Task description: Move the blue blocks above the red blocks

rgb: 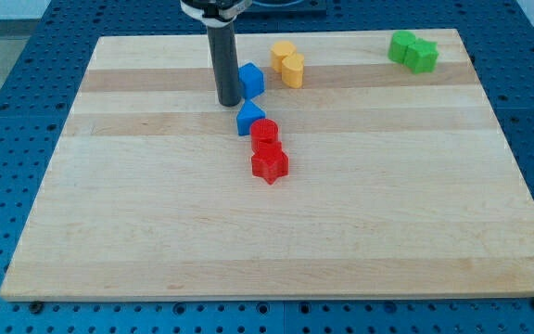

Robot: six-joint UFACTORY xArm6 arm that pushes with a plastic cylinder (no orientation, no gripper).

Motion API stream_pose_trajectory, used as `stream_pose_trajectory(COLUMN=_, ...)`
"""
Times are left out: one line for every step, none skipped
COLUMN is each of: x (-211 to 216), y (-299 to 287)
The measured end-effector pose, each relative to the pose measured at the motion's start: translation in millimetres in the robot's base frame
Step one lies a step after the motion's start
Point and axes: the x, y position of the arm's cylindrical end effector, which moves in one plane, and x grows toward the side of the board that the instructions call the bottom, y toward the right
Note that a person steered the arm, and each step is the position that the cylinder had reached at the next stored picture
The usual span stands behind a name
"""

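Note:
A blue cube-like block sits near the view's top centre. A blue triangular block lies just below it, touching the upper red block. A red star-shaped block sits directly below that red block, touching it. My tip is at the end of the dark rod, just left of the blue cube-like block and up-left of the blue triangular block, close to both.
Two yellow blocks sit together right of the blue cube-like block. Two green blocks sit near the board's top right corner. The wooden board lies on a blue perforated table.

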Motion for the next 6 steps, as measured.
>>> stream_pose_trajectory(x=22, y=-8)
stream_pose_trajectory(x=51, y=-8)
stream_pose_trajectory(x=49, y=-2)
stream_pose_trajectory(x=46, y=9)
stream_pose_trajectory(x=46, y=9)
stream_pose_trajectory(x=39, y=16)
